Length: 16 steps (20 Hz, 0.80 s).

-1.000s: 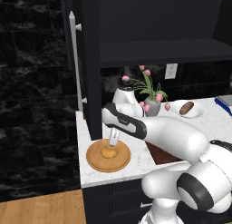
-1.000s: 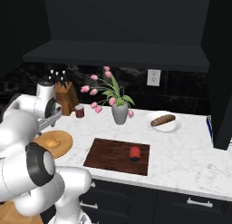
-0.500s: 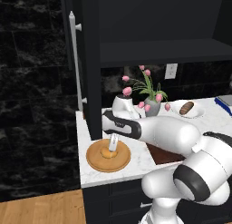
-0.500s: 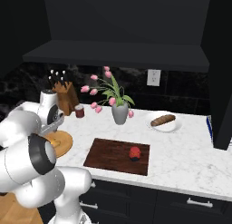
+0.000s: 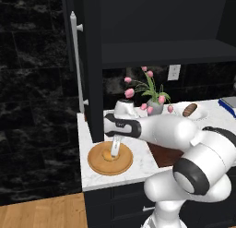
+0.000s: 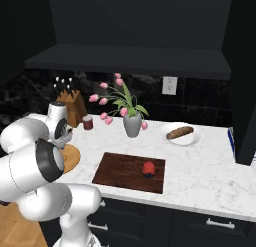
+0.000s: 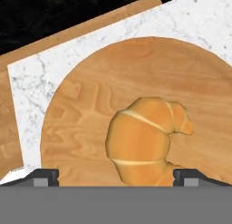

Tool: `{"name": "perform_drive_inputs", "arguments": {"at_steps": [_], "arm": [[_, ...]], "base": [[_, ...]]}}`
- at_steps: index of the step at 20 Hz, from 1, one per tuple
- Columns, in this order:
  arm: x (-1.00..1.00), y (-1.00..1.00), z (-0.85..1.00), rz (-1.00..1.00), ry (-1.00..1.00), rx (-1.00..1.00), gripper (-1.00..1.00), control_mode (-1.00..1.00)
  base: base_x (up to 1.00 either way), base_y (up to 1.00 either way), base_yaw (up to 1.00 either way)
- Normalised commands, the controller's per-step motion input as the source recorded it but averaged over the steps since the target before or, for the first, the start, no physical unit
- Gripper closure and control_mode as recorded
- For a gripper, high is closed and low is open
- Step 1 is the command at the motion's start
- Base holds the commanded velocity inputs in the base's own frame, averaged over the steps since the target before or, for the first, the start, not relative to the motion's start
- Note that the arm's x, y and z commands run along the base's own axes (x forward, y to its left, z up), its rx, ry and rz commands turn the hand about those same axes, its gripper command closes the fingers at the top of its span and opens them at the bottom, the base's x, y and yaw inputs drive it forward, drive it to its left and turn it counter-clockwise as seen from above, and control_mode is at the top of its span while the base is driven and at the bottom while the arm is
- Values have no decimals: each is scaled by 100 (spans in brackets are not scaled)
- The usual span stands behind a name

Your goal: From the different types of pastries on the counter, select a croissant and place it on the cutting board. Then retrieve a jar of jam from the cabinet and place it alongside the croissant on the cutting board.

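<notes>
We find the gripper [image 7: 116,175] fully open, holding nothing, poised over the croissant [image 7: 144,139], which lies on the round wooden plate [image 5: 110,160] at the counter's [image 6: 210,176] left end.

Croissant [image 7: 145,139]: golden-yellow, curved, ridged; lies flat on a round light-wood plate [image 7: 90,109] at the left end of the white marble surface [image 6: 200,166].

Cutting board [image 6: 122,171]: dark brown, rectangular, flat on the surface, right of the plate.

Jar of jam [image 6: 148,168]: small, dark red, stands by the knife block.

Brown elongated pastry [image 6: 179,132]: on a white dish [image 6: 192,139], farther right.
</notes>
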Motion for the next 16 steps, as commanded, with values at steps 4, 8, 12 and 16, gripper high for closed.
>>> {"name": "perform_drive_inputs", "arguments": {"at_steps": [4, 8, 12, 16], "arm": [[1, 1, -32, -2, 0, 0, -100, -100], [2, 5, -34, -1, 0, 0, -100, -100], [0, 4, -26, 0, 0, 0, -100, -100], [4, 9, -26, 0, 0, 0, -100, -100]], "base": [[0, 0, 0], [0, 0, 0], [0, 0, 0], [0, 0, 0]]}}
